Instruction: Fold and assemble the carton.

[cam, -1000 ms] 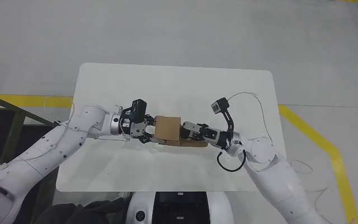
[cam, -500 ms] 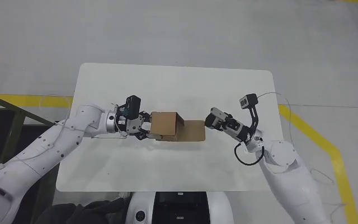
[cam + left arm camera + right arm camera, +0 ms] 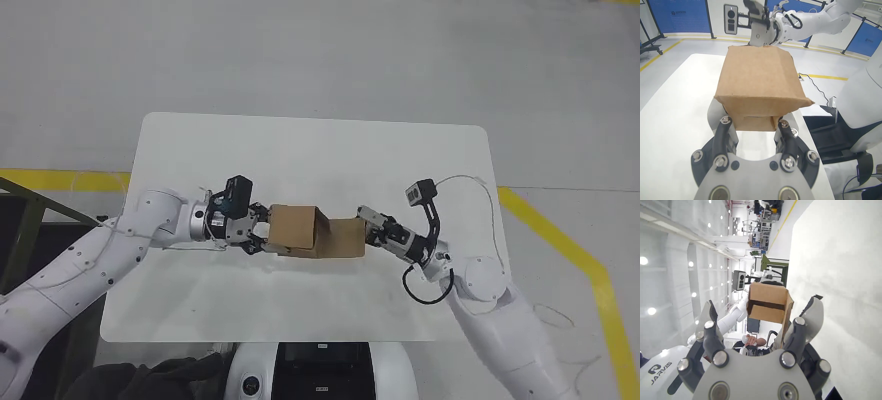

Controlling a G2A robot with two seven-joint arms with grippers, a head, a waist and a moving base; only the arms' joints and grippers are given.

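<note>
A brown cardboard carton (image 3: 298, 228) is held well above the middle of the white table (image 3: 300, 150), with one open flap (image 3: 347, 238) sticking out toward the right arm. My left gripper (image 3: 262, 229) is shut on the carton's left end. In the left wrist view its fingers (image 3: 715, 113) clamp a folded end panel of the carton (image 3: 759, 79). My right gripper (image 3: 372, 226) is at the tip of the flap, open. In the right wrist view the carton (image 3: 768, 294) shows its open end, and the flap's edge (image 3: 786, 321) passes between the spread fingers, close to one finger (image 3: 815, 308).
The table's front edge (image 3: 300, 340) lies well away from both grippers. Bare tabletop stretches behind the carton and to both sides. Yellow floor tape (image 3: 560, 240) runs past the table's right side.
The right gripper let go of the carton and pulled back to the right, then came back to the flap's tip. The left gripper kept its hold, shifting the carton only slightly.
</note>
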